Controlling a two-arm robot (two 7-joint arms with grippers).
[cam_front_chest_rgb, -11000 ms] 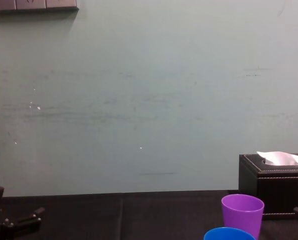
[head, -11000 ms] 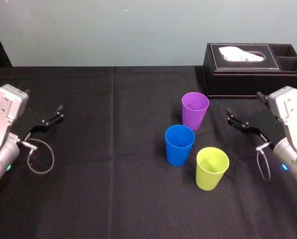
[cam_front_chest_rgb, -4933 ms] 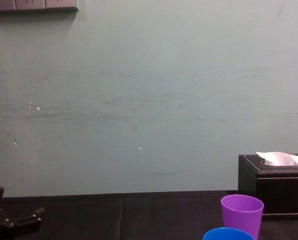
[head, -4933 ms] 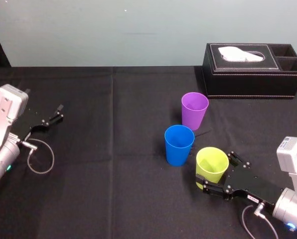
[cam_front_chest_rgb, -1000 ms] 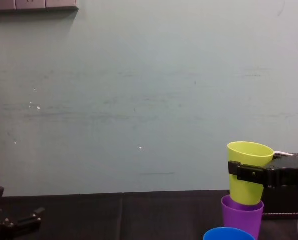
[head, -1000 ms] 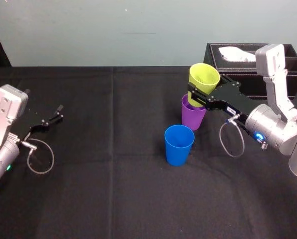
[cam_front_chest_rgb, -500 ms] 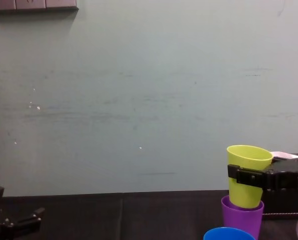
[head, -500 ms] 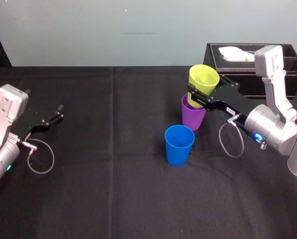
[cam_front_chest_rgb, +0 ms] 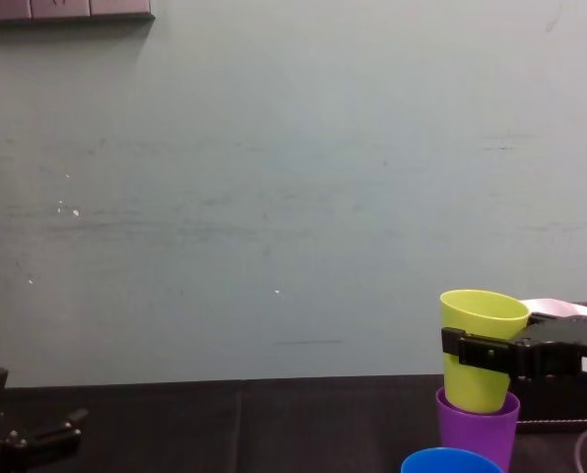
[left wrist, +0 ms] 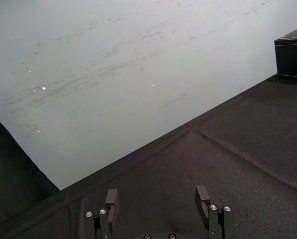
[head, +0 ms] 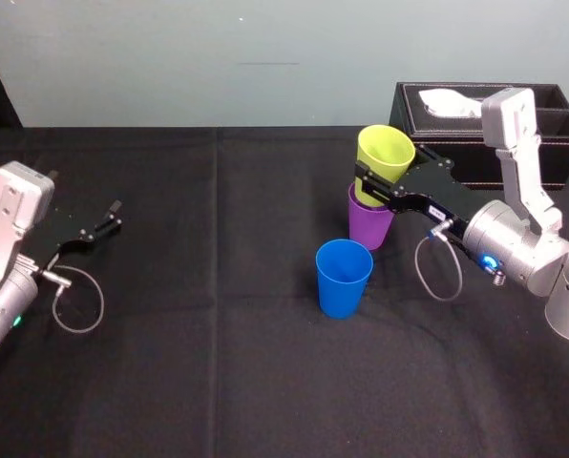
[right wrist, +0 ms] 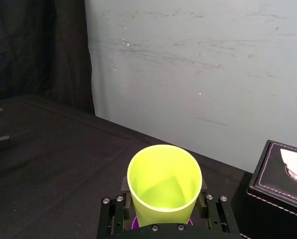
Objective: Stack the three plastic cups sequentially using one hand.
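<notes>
Right gripper (head: 373, 181) is what catches the eye from where I stand: its black jaw bars are clamped on either side of the yellow-green cup (head: 385, 150), gripping it about midway up the wall. That cup is upright or very nearly so, mouth up, and its base sits down inside the mouth of the purple cup (head: 370, 227), which stands on the black tablecloth (head: 218, 286). From the lower chest camera the yellow-green base dips below the purple rim, but I can't tell whether it is seated all the way or only partly in. Most of the yellow-green cup rises above the purple one.

The blue cup (head: 343, 279) stands by itself on the cloth, nearer the robot than the other two and a little to their left, close to the purple cup but not touching it. Behind the gripper's arm, along the far right of the table, is the black tissue box (head: 466, 134).

Over at the far left edge of the table, the left gripper (head: 108, 218) hangs a hand's width above the cloth, well away from the cups, its fingers spread apart around nothing.
</notes>
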